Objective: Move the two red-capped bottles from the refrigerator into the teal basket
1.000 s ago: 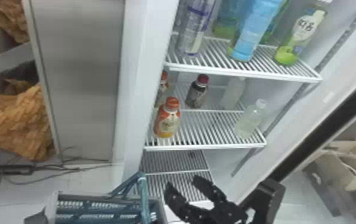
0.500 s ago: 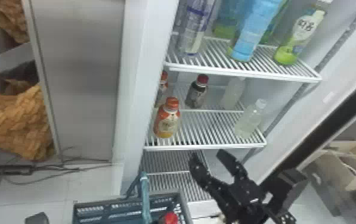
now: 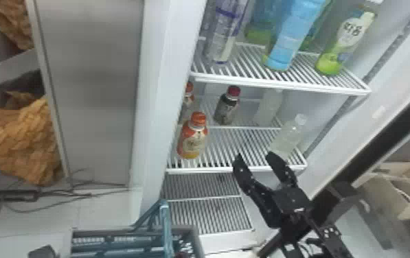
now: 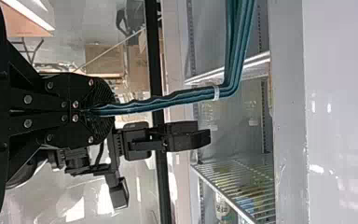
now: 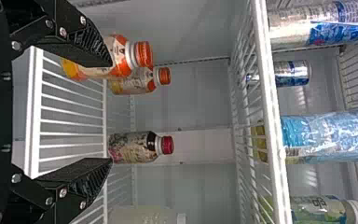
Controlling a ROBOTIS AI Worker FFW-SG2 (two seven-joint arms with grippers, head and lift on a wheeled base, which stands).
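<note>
Fingers wide apart and empty, the right gripper (image 3: 255, 157) faces the upright red-capped bottle (image 5: 133, 147), set back on the refrigerator shelf (image 3: 221, 169), while the left gripper (image 4: 103, 111) is closed on the handle (image 4: 177, 98) of the teal basket (image 3: 193, 236). Fetching that bottle seems the step in hand; next, go in deeper, centred on its body and clear of the orange-capped bottles (image 5: 119, 60), then close.
</note>
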